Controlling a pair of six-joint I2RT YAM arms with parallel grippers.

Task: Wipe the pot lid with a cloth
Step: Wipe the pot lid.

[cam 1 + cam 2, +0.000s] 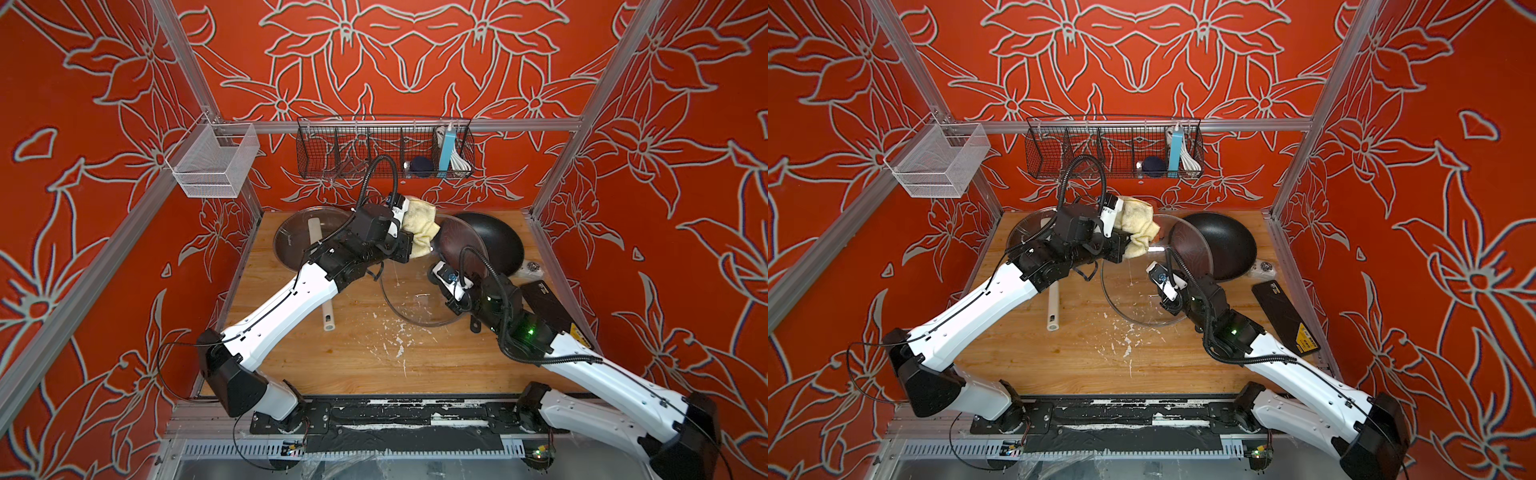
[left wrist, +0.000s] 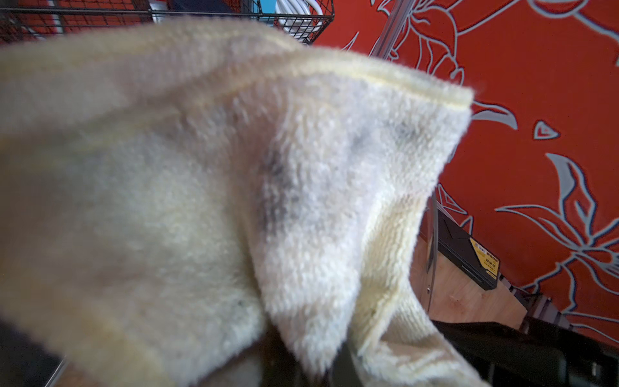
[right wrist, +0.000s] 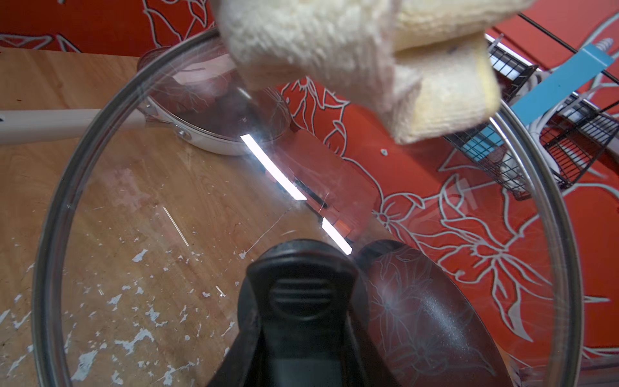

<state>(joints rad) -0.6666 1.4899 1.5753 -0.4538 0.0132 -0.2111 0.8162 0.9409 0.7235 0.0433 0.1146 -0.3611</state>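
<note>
The pot lid (image 1: 411,291) (image 1: 1129,291) is clear glass with a metal rim. It is held tilted above the wooden table, and my right gripper (image 1: 457,307) (image 1: 1169,305) is shut on its black knob (image 3: 301,291). In the right wrist view the gripper (image 3: 301,338) has a jaw on each side of the knob, and the glass (image 3: 167,201) fills the frame. My left gripper (image 1: 409,249) (image 1: 1121,245) is shut on the cream, grey-stained cloth (image 1: 419,224) (image 1: 1136,226) (image 2: 234,184). The bunched cloth (image 3: 335,50) lies over the lid's far rim. The cloth hides the left gripper's fingers (image 2: 308,372).
A black wok (image 1: 494,241) sits at the back right, partly behind the lid. A steel pan (image 1: 299,241) with a white handle (image 1: 328,320) sits at the back left. A flat black device (image 1: 552,307) lies along the right edge. A black wire basket (image 1: 386,149) and a white mesh basket (image 1: 212,162) hang on the frame.
</note>
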